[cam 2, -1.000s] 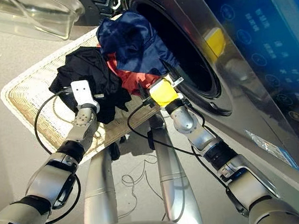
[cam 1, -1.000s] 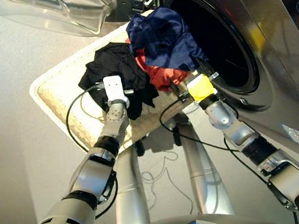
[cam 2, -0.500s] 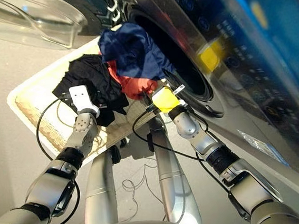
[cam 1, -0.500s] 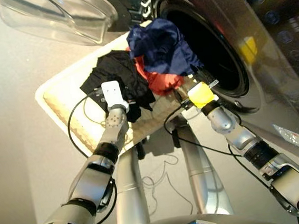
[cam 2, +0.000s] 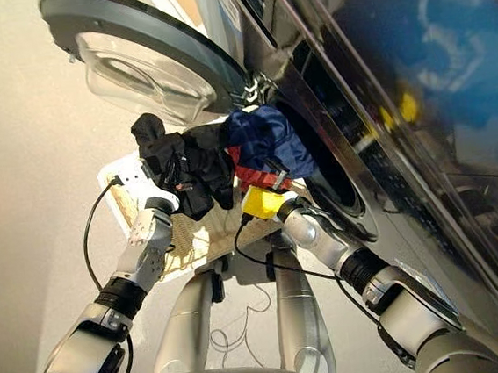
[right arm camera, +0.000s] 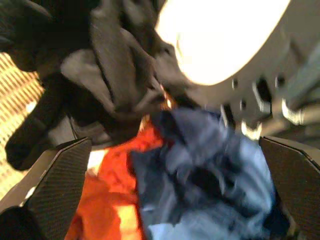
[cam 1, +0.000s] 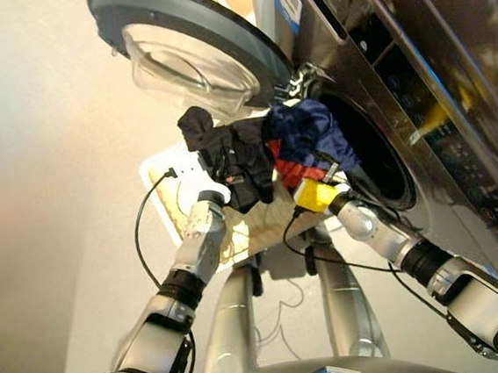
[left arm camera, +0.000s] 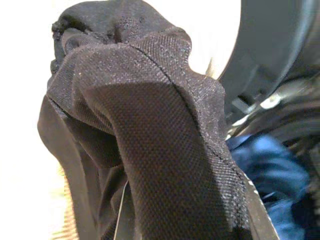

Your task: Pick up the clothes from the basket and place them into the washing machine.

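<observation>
My left gripper (cam 1: pixel 223 178) holds a black garment (cam 1: pixel 232 153) bunched up above the cream basket (cam 1: pixel 169 171); in the left wrist view the black cloth (left arm camera: pixel 150 150) fills the picture and hides the fingers. A navy garment (cam 1: pixel 307 130) lies heaped over a coral red one (cam 1: pixel 293 172) at the basket's end next to the washing machine (cam 1: pixel 425 90), right at the rim of its dark drum opening (cam 1: pixel 376 167). My right gripper (right arm camera: pixel 175 165) is open just short of the navy (right arm camera: pixel 210 170) and red (right arm camera: pixel 107 200) cloth, holding nothing.
The machine's round glass door (cam 1: pixel 189 44) stands swung open above and to the left of the basket, close over the raised black cloth. The touch control panel (cam 1: pixel 455 123) runs along the machine's front on the right. Cables (cam 1: pixel 144 241) loop from both wrists.
The camera has tilted up, bringing the open door into view. My left gripper has lifted the black garment off the basket floor. My right gripper has stayed open by the navy and red pile.
</observation>
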You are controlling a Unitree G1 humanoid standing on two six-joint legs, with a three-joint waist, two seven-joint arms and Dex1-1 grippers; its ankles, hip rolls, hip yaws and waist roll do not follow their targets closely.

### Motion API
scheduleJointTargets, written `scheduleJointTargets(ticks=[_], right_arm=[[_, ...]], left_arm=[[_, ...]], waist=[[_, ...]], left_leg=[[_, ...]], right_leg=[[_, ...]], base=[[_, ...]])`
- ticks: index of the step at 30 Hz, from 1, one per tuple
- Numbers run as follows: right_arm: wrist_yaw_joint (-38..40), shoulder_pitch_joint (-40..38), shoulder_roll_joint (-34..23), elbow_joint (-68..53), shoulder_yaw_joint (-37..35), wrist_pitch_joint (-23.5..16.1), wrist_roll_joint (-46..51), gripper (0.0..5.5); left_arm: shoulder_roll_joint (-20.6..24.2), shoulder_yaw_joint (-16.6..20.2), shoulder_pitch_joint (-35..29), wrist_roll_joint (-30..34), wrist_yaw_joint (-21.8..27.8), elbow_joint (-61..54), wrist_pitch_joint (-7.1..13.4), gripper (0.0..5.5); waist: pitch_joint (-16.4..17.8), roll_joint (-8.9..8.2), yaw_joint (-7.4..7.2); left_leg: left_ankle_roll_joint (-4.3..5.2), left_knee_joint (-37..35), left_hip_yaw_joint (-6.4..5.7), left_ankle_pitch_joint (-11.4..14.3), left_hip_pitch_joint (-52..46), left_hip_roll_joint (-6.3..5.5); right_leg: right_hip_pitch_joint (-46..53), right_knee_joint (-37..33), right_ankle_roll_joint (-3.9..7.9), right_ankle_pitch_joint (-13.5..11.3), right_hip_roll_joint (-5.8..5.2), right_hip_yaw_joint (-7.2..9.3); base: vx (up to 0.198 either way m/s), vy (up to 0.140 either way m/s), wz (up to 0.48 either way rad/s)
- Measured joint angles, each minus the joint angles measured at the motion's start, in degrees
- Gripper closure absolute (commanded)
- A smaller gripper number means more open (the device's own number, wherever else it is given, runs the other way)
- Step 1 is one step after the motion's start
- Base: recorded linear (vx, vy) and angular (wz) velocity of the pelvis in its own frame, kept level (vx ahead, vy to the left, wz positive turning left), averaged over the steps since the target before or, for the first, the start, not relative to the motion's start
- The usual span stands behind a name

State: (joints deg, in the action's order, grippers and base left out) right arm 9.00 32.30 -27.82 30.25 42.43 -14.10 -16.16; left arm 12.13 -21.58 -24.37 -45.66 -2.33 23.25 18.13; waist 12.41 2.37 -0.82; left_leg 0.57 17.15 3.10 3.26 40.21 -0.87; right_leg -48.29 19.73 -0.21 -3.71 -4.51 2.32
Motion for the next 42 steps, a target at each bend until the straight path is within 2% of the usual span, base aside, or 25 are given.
scheduleJointTargets(ticks=[2,6,9,13,15,19,20,21,25,29,30,31,35,37,40,42], right_arm=[[-0.33,0.76,0.17,0.21,0.54,0.02,-1.78,0.00],[-0.43,2.56,3.14,2.24,2.06,0.28,-3.80,0.00],[-0.10,4.01,4.85,3.37,2.91,1.27,-4.00,0.00],[1.35,7.44,6.29,7.25,3.02,1.67,-4.50,0.00],[2.37,9.79,7.77,10.06,2.88,2.59,-5.10,0.00],[5.74,13.13,11.54,14.95,1.47,4.03,-5.61,0.00],[6.17,13.41,11.87,15.50,1.37,4.17,-5.47,3.00],[6.52,13.80,12.28,16.54,1.33,4.50,-5.43,5.50],[7.20,14.19,12.30,16.65,1.24,5.03,-5.40,5.50],[8.16,13.86,12.29,16.56,-0.02,5.01,-5.16,5.50],[8.16,13.49,12.14,16.11,-0.34,5.00,-4.25,5.50],[8.28,13.10,12.12,15.74,-0.58,5.01,-3.46,5.50],[9.51,9.72,12.06,15.00,-5.92,5.04,2.22,5.50],[9.92,7.71,11.69,14.68,-7.69,4.94,5.52,5.50],[10.30,4.26,11.32,13.95,-10.07,4.85,10.01,5.50],[10.32,1.46,11.25,14.06,-11.98,4.74,13.20,5.50]], left_arm=[[-0.06,-0.99,0.33,-1.56,0.84,-2.18,-0.03,5.50],[0.42,-1.92,3.09,-6.25,2.04,-8.54,-0.52,5.50],[0.71,-3.77,5.03,-10.36,2.68,-12.37,-1.20,5.50],[1.20,-7.20,6.16,-14.70,4.33,-17.09,-1.68,5.50],[1.98,-8.17,6.35,-16.32,4.55,-19.35,-2.44,5.50],[5.00,-8.74,6.95,-18.69,4.59,-23.82,-2.64,5.50],[5.36,-8.80,6.82,-19.15,4.59,-24.27,-2.68,5.50],[5.69,-9.10,6.82,-19.81,4.60,-24.63,-2.73,5.50],[6.94,-9.64,6.82,-20.65,4.76,-25.84,-3.22,5.50],[6.95,-9.61,6.96,-20.75,5.16,-25.90,-3.22,5.50],[6.90,-9.61,6.92,-20.74,5.16,-25.84,-3.23,3.17],[6.90,-9.53,6.97,-20.77,5.17,-25.87,-3.21,0.00],[6.21,-8.95,8.34,-20.11,5.10,-25.21,-3.12,0.00],[5.70,-7.73,9.48,-18.71,3.97,-23.38,-2.62,0.00],[2.24,-1.56,10.69,-16.14,1.05,-18.30,-1.39,0.00],[1.79,1.13,11.23,-12.87,-0.99,-15.68,-0.31,0.00]], waist=[[-0.02,0.06,0.85],[-0.23,0.45,1.30],[-0.76,1.47,1.76],[-1.37,2.65,3.54],[-1.56,3.02,4.22],[-1.87,3.65,4.45],[-1.96,3.90,4.99],[-2.10,4.16,5.40],[-2.38,4.66,6.70],[-2.37,4.69,6.86],[-2.37,4.69,6.56],[-2.37,4.70,6.73],[-2.33,4.76,6.42],[-2.30,4.72,5.77],[-2.28,4.70,5.23],[-2.25,4.65,4.90]], left_leg=[[-0.06,0.02,-0.04,-0.17,-0.13,-0.13],[-0.01,0.01,-0.33,-0.51,-0.20,-0.23],[-0.02,0.01,-0.51,-0.56,0.02,-0.26],[0.03,0.04,-1.11,-0.64,0.36,-0.30],[0.09,0.02,-1.23,-0.70,0.70,-0.35],[0.15,0.07,-1.28,-0.79,1.61,-0.34],[0.15,0.03,-1.33,-0.82,1.66,-0.36],[0.15,0.02,-1.35,-0.82,1.66,-0.36],[0.16,-0.06,-1.39,-0.82,1.68,-0.38],[0.13,0.08,-1.56,-0.83,1.83,-0.46],[0.13,0.12,-1.57,-0.83,1.85,-0.48],[0.13,0.10,-1.58,-0.83,1.85,-0.47],[0.12,0.02,-1.56,-0.82,1.87,-0.49],[0.10,0.02,-1.56,-0.81,1.86,-0.47],[0.10,0.01,-1.48,-0.80,1.90,-0.45],[0.10,0.03,-1.48,-0.79,2.08,-0.38]], right_leg=[[0.08,0.20,0.01,0.00,-0.15,0.03],[0.32,0.29,0.32,0.27,-0.35,0.43],[0.29,0.24,0.37,0.31,-0.41,0.59],[0.09,0.23,0.35,0.35,-0.46,0.89],[-0.17,0.23,0.30,0.34,-0.50,0.93],[-0.98,0.24,-0.15,0.07,-0.52,0.99],[-1.05,0.23,-0.21,0.02,-0.54,0.99],[-1.06,0.25,-0.21,0.02,-0.54,1.00],[-1.06,0.26,-0.18,0.06,-0.59,1.44],[-1.06,0.35,-0.15,0.08,-0.72,1.63],[-1.06,0.35,-0.15,0.07,-0.72,1.63],[-1.06,0.35,-0.15,0.08,-0.73,1.64],[-1.09,0.28,-0.11,0.10,-0.75,1.64],[-1.11,0.31,-0.07,0.14,-0.71,1.63],[-1.20,0.31,-0.07,0.14,-0.70,1.58],[-1.36,0.30,0.30,0.38,-0.64,1.57]], base=[[0.000,0.000,0.000],[0.000,0.000,0.000],[0.000,0.000,0.000],[0.000,0.000,0.000],[0.000,0.000,0.000],[0.000,0.000,0.000],[0.000,0.000,0.000],[0.000,0.000,0.000],[0.000,0.000,0.000],[0.000,0.000,0.000],[0.000,0.000,0.000],[0.000,0.000,0.000],[0.000,0.000,0.000],[0.000,0.000,0.000],[0.000,0.000,0.000],[0.000,0.000,0.000]])
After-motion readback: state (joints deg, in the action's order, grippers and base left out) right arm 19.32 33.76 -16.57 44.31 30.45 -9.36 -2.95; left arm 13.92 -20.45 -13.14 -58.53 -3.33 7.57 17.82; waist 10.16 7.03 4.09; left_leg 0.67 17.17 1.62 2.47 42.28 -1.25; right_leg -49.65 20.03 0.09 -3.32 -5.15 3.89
